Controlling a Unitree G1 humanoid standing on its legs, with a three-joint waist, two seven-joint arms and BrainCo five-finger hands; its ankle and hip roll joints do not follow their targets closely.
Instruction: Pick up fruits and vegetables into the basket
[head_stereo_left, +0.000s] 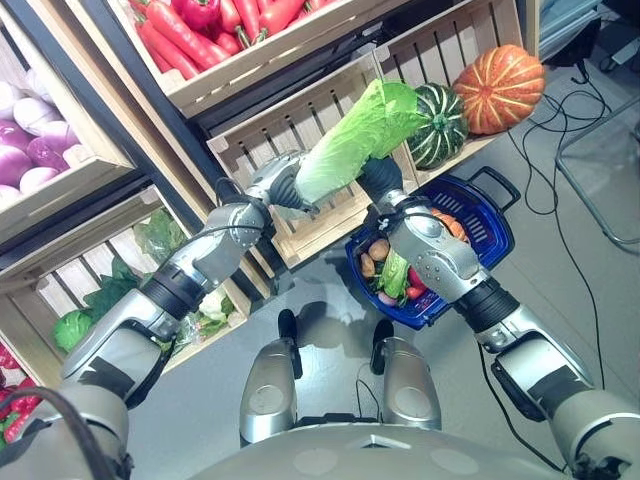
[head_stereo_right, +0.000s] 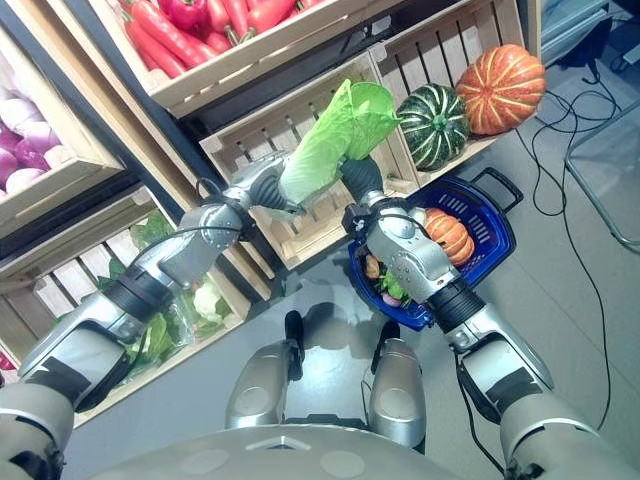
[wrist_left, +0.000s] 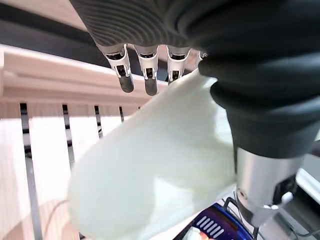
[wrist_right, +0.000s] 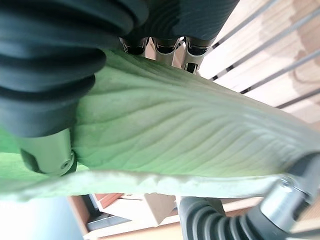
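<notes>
The cabbage (head_stereo_left: 355, 140), a long pale-green leafy head, is held up in front of the slatted wooden crate (head_stereo_left: 300, 120), above and to the left of the blue basket (head_stereo_left: 490, 215). Its long axis runs slantwise: pale stalk end low toward our left, leafy tip high toward the striped green squash (head_stereo_left: 438, 125).

Our left hand (head_stereo_left: 282, 185) is open at the stalk end, fingers straight in the left wrist view. Our right hand (head_stereo_left: 382, 178) grips the leafy upper part; in its wrist view fingers and thumb pinch the ribbed leaf. So only the right hand is closed on the cabbage.

The basket lies below and to the right of the cabbage, under our right forearm, already holding small produce. We judge the right hand the nearer; the move turns on swinging the head down and rightward into the basket.
</notes>
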